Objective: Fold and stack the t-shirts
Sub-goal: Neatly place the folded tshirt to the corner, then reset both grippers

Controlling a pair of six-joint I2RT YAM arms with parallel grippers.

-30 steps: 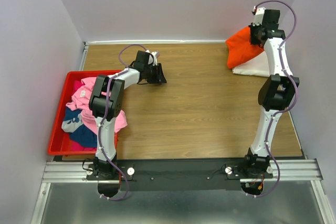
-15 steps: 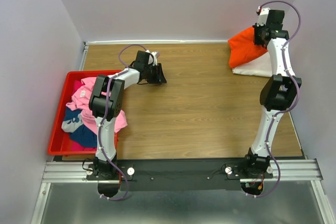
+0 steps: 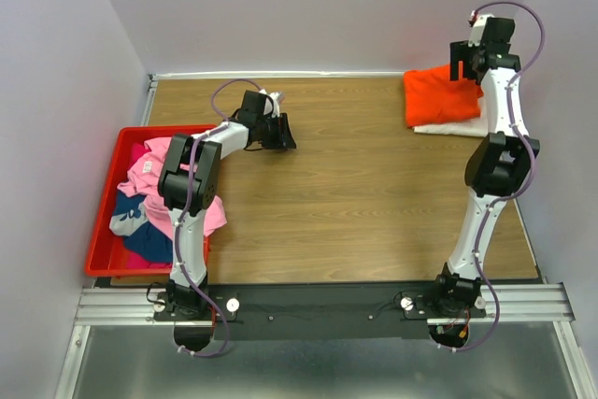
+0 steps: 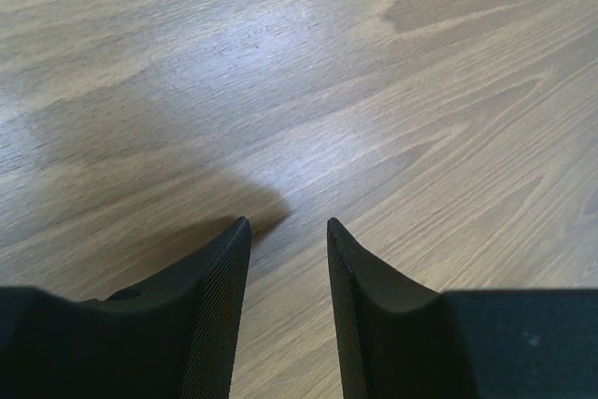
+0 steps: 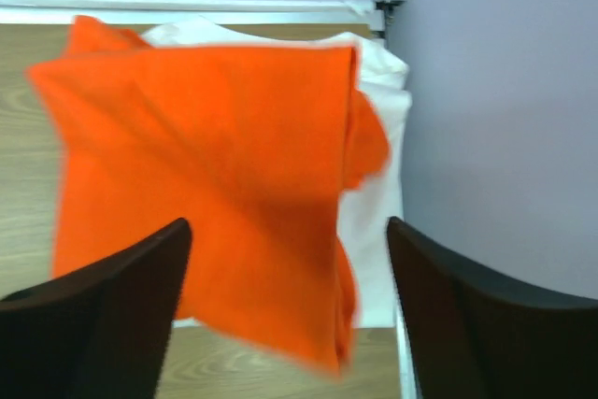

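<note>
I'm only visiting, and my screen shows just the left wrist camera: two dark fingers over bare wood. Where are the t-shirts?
Observer: An orange t-shirt lies on a white t-shirt at the far right corner of the table.
Visitor: Is the other arm holding it?
Observer: No. The right gripper is open above it, with nothing between its fingers.
Visitor: Are there any more?
Observer: Yes. A pink t-shirt and a dark blue t-shirt are heaped in a red bin at the table's left edge.
</note>
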